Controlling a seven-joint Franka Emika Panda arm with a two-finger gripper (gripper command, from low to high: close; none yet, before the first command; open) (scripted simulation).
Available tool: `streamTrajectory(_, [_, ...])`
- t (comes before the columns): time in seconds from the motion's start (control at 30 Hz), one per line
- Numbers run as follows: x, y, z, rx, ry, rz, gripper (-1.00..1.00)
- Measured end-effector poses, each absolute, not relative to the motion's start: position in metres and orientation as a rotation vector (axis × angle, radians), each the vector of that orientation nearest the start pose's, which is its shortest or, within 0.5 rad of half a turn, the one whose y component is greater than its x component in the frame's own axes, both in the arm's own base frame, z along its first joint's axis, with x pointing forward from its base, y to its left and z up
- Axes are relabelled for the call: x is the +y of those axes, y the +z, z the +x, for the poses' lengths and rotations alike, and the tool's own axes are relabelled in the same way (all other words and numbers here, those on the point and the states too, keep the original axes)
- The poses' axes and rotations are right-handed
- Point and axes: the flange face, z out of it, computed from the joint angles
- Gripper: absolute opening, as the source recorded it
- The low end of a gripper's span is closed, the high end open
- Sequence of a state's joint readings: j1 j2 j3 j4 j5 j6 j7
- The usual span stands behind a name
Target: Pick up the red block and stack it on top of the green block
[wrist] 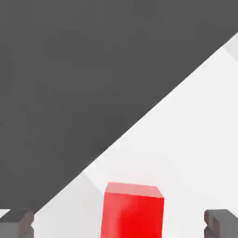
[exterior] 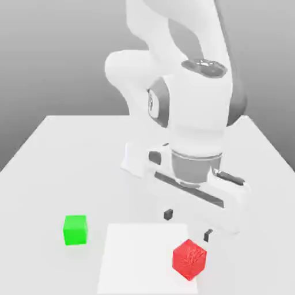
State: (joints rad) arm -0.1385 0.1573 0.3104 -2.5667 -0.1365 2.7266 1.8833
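Observation:
The red block (exterior: 189, 260) lies on the table near the front, toward the exterior view's right, turned cornerwise on a paler square patch. The green block (exterior: 75, 230) sits flat on the table well off toward the exterior view's left. My gripper (exterior: 188, 224) hangs open above the red block, and nothing is between its fingers (exterior: 167, 214). In the hand view the red block (wrist: 133, 211) shows between the two dark fingertips (wrist: 222, 223), and my gripper (wrist: 119, 224) is wide apart around that gap without touching the block.
A pale square patch (exterior: 138, 253) marks the table (exterior: 69, 161) under the red block. The table's edge (wrist: 139, 121) runs diagonally across the hand view, with dark ground beyond it. The white arm (exterior: 190, 103) rises behind the gripper.

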Motion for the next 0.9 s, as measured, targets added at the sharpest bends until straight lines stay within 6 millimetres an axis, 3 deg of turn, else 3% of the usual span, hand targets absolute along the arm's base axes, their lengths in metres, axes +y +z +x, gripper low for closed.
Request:
streamTrajectory(0.13, [0.088,0.163,0.441,2.258,-0.001,-2.18,0.0])
streamTrajectory(0.17, [0.088,0.151,0.44,2.258,-0.001,-2.181,-1.0])
streamTrajectory(0.4, [0.088,0.149,0.44,2.258,-0.001,-2.18,-1.0])
streamTrajectory(0.57, [0.088,0.2,0.44,2.259,-0.002,-2.18,-1.0])
streamTrajectory(0.63, [0.053,0.211,0.436,2.342,-0.013,-2.108,-1.0])
streamTrajectory(0.73, [-0.034,0.222,0.421,2.546,-0.026,-1.884,-1.0])
streamTrajectory(0.83, [-0.108,0.232,0.39,2.707,-0.025,-1.647,-1.0])
streamTrajectory(0.9, [-0.142,0.239,0.366,2.778,-0.018,-1.508,-1.0])
